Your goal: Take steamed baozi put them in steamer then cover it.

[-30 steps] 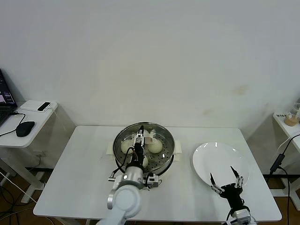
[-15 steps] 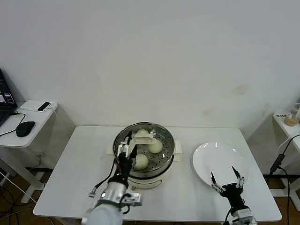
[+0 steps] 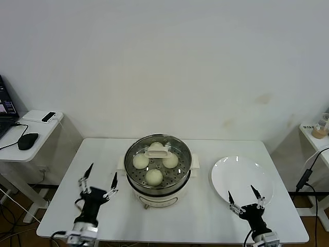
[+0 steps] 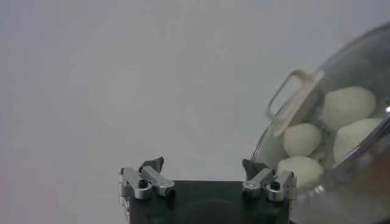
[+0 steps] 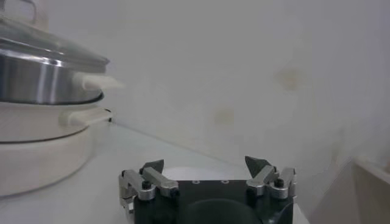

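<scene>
Glass cover (image 3: 158,154) sat on steamer (image 3: 158,181), baozi (image 3: 153,176) inside: task judged complete. Left gripper (image 3: 97,185) at 7 o'clock, right gripper (image 3: 245,199) at 4 o'clock by plate (image 3: 239,172); both jaws released, empty. Next: none needed.

Cream-white buns (image 3: 153,176) sit in a shiny steel steamer (image 3: 177,183) with a white base, under a clear lid (image 3: 180,154). The plate (image 3: 239,177) and bench (image 3: 103,170) are white.

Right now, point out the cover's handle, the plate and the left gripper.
cover (image 3: 157,150), head view, on its cream-white handle.
plate (image 3: 239,177), head view, on its bare centre.
left gripper (image 3: 100,181), head view, midway between its open fingertips.
</scene>
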Controlling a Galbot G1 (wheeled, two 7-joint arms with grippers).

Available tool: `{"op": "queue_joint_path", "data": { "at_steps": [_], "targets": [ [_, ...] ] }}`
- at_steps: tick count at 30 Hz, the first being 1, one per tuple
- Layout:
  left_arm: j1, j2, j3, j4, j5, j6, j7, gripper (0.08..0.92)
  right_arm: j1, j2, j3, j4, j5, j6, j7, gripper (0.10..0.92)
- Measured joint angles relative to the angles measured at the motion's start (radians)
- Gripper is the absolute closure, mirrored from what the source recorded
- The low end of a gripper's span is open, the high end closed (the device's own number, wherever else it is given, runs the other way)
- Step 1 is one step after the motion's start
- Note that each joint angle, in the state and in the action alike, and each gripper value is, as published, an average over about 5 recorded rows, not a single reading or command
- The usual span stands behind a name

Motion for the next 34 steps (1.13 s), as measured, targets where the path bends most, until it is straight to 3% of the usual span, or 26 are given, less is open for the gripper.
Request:
{"op": "queue_joint_path", "data": {
  "at_steps": [13,34],
  "targets": [
    [0.184,-0.048,-0.080,-0.012,-0.471,-0.043,-0.011,0.177,-0.089,-0.073,-0.029,0.039,0.167,-0.013,-0.008,0.203],
    [0.274,-0.089,-0.072,-0.021,-0.587,-0.073,-0.006,0.177,-0.163,-0.111,-0.094,0.068,0.234,-0.026,0.001,0.203]
  ]
}}
